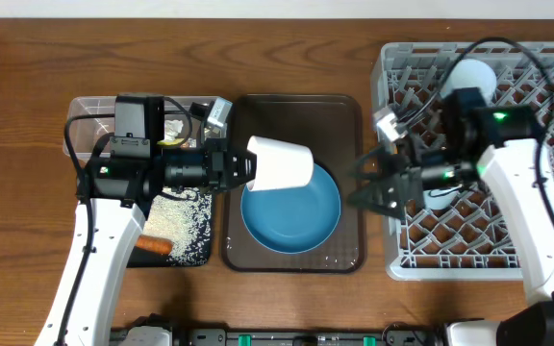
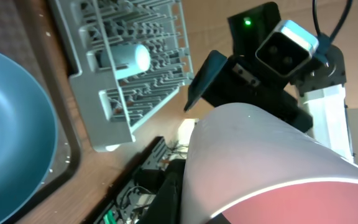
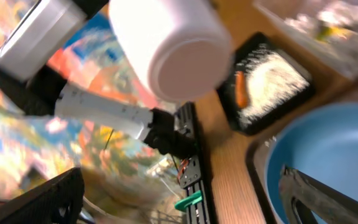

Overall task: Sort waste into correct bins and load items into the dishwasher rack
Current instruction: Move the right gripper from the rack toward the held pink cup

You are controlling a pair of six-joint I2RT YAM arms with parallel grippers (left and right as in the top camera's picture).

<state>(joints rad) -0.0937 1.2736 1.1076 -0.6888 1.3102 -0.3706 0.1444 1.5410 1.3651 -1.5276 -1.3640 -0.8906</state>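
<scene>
Only left wrist view shows the cup (image 2: 272,168) pink.

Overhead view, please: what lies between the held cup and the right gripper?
Overhead shows only the blue plate and bare brown tray beneath the gap from cup to right gripper.

Wooden surface (image 1: 27,240), mid-brown, grain run left to right, evenly lit from above; soft shadows cast. Pale band (image 1: 258,8) seen along far edge, possibly wall. Black rail (image 1: 287,336) with green connectors (image 1: 245,338) mounted at near edge. Blurred multicoloured backdrop (image 3: 17,124) seen beyond it; detail not resolved.
</scene>
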